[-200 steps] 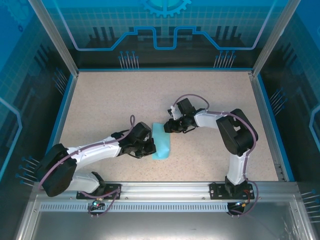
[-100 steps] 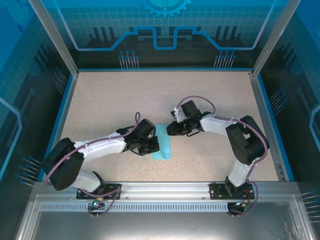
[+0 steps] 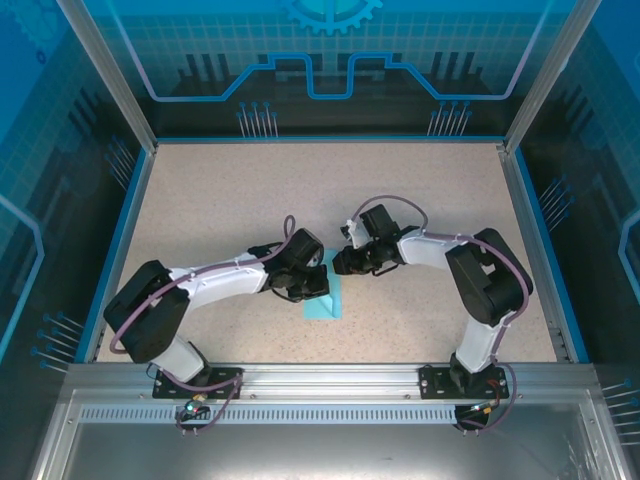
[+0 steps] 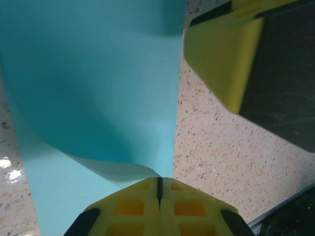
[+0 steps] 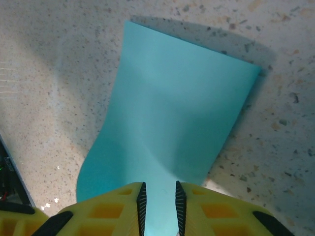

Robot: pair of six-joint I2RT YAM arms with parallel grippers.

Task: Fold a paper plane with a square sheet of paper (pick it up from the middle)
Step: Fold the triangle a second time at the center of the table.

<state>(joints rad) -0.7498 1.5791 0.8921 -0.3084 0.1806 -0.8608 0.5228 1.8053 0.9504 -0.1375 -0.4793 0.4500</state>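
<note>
The paper [image 3: 326, 301] lies near the middle of the speckled surface [image 3: 250, 190], a narrow light-blue strip in the top view, with both arms reaching in over it; the left hand [image 3: 312, 284] is at its left edge and the right hand [image 3: 343, 262] is at its right edge near the far end, the two hands close together. In the left wrist view the paper [image 4: 98, 98] bows upward, one layer curling over another, and a corner of the upper layer runs down into the seam of the left hand [image 4: 158, 186], whose yellow pads are pressed together on it; a yellow finger [image 4: 216, 54] of the right hand hangs over the bare surface [image 4: 211, 147] just beside the paper's edge. In the right wrist view the paper [image 5: 172, 108] curves up from the surface [image 5: 59, 59] toward the right hand [image 5: 159, 196], whose jaws stand a narrow slit apart with blue showing in the gap; whether its pads touch the paper I cannot tell.
</note>
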